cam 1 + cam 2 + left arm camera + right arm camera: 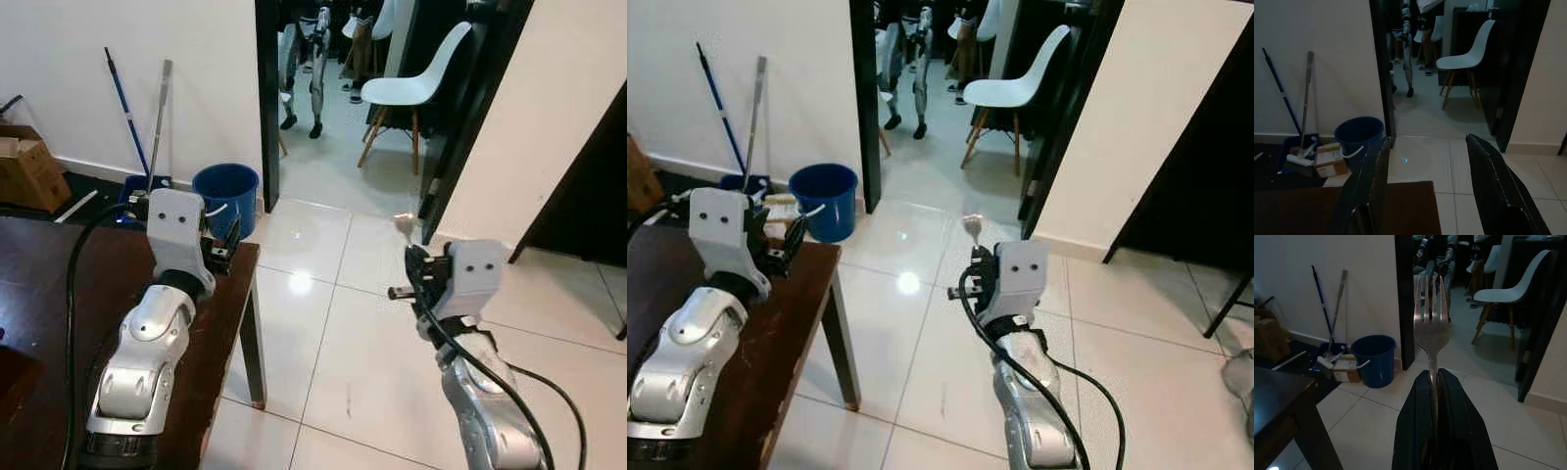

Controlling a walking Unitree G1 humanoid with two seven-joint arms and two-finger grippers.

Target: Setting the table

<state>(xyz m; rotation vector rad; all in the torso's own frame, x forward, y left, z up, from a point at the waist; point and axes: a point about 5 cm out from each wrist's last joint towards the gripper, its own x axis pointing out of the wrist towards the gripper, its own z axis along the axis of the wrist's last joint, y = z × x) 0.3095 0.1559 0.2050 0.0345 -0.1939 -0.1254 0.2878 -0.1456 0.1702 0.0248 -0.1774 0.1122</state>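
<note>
A dark table (774, 323) is seen with its corner near a blue bucket (823, 201). The left gripper (789, 240) is held over that corner, fingers apart. The right gripper (975, 264) is held well clear of the table, over the tiled floor (911, 362), with a fork (972, 227) clamped about level. A white chair (1014, 88) is seen beyond the bucket.

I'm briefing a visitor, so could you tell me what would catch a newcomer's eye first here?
Probably the fork, gripped about level in the right gripper out over the tiled floor. Next, the left gripper, fingers apart, above the dark table corner, and the blue bucket by the doorway.
</note>
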